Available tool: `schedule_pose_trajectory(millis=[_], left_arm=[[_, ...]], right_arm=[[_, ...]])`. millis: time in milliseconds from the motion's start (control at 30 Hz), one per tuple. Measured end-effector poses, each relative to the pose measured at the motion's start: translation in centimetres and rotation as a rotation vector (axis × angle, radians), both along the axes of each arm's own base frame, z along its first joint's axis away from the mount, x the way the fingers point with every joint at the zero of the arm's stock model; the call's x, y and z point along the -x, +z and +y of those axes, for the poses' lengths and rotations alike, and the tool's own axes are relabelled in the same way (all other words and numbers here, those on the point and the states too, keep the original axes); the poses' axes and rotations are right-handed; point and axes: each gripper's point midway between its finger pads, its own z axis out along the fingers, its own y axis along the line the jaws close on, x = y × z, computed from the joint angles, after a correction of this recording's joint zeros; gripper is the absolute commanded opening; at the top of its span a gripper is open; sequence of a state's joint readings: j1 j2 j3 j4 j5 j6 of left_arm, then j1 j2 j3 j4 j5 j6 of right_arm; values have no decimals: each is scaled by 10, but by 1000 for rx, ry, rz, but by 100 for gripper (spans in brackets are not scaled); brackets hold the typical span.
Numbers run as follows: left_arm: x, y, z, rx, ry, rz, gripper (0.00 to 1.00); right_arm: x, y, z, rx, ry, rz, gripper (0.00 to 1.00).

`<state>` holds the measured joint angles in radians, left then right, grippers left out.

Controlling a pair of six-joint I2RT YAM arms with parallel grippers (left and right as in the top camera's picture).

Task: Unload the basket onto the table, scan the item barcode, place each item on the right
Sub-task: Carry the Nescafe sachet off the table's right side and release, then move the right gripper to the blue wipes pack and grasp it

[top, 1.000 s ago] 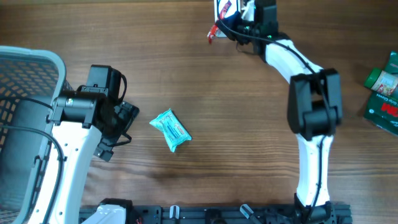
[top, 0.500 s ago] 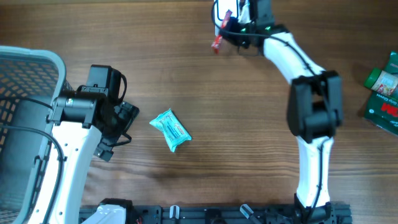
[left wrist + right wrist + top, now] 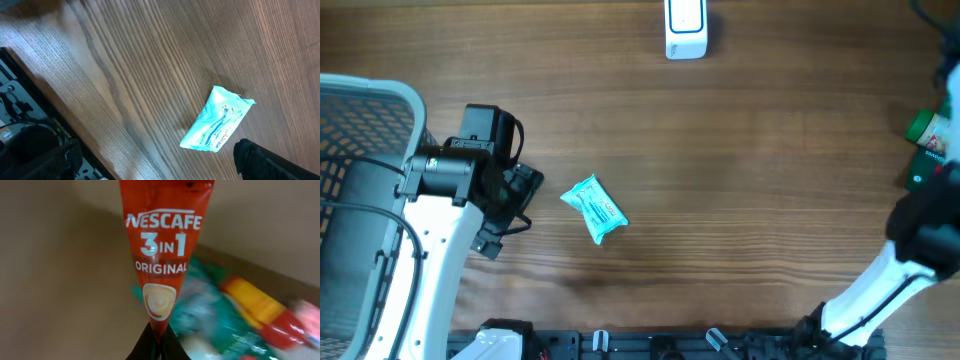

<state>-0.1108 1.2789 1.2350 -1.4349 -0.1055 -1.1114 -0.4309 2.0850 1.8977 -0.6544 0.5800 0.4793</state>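
Dark wood-grain surface (image 3: 770,150) beneath a two-arm rig: the sachet (image 3: 162,255), a slim, glossy red foil stick of Nescafe 3-in-1 Original, is pinched by one end in the right pincer (image 3: 156,345). The fingers are pressed together on the narrow seal, apparently so that both printed faces stay free for reading. Only the brand side faces the wrist camera, and no barcode shows on it. The sachet itself is out of the overhead view. With the right arm (image 3: 920,240) at the frame's edge, it is judged to hang well to the right of the scanner (image 3: 685,28), a white, rounded block standing at the far edge of the wood. Behind the sachet lies a blurred heap of soft packets (image 3: 240,310) in teal, yellow and red, likely the stock to which the green packs (image 3: 932,140) far right of the scanner belong. Nearer the robot than the scanner and to its left, a crinkled teal pouch (image 3: 595,208) lies flat and untouched. Just left of it the left pincer (image 3: 520,200) waits, spread wide and empty. Farthest from the scanner, a grey mesh basket (image 3: 380,95) sits at the left edge.
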Motion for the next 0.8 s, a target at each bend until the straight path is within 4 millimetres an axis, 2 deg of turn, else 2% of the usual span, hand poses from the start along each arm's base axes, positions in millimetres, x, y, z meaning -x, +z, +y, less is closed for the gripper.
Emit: schedule_pose_trajectory(millis=[67,133,167,200,233,267,367,467,533,600,633,700,733,767,800], left_arm=[[0,0,0,0,0,0,100],[0,0,0,0,0,0,100],[0,0,0,0,0,0,100],[0,0,0,0,0,0,100],[0,0,0,0,0,0,100],[0,0,0,0,0,0,100],[0,0,0,0,0,0,100],[0,0,0,0,0,0,100],[0,0,0,0,0,-1,100],[0,0,0,0,0,0,100],[0,0,0,0,0,0,100],[0,0,0,0,0,0,100],[0,0,0,0,0,0,100],[0,0,0,0,0,0,100],[0,0,0,0,0,0,100]], right_arm=[[34,-53,-32,-52,-65,158,7],[62,-97,-49,-111,-95,296,7],[77,-117,-55,-144,-111,353,17],[88,-131,-59,-169,-121,396,57],[97,-140,-62,-186,-126,428,80],[102,-142,-65,-193,-137,431,99],[102,-137,-67,-196,-131,415,100],[82,-126,-55,-258,-54,315,100],[58,-106,-37,-322,39,194,100],[33,-73,-3,-419,165,47,100],[18,-52,26,-496,251,-34,100],[1,-24,84,-637,400,-115,100],[-5,-17,113,-703,466,-130,100],[-8,-15,136,-755,512,-128,100],[-9,-16,168,-825,565,-105,100]])
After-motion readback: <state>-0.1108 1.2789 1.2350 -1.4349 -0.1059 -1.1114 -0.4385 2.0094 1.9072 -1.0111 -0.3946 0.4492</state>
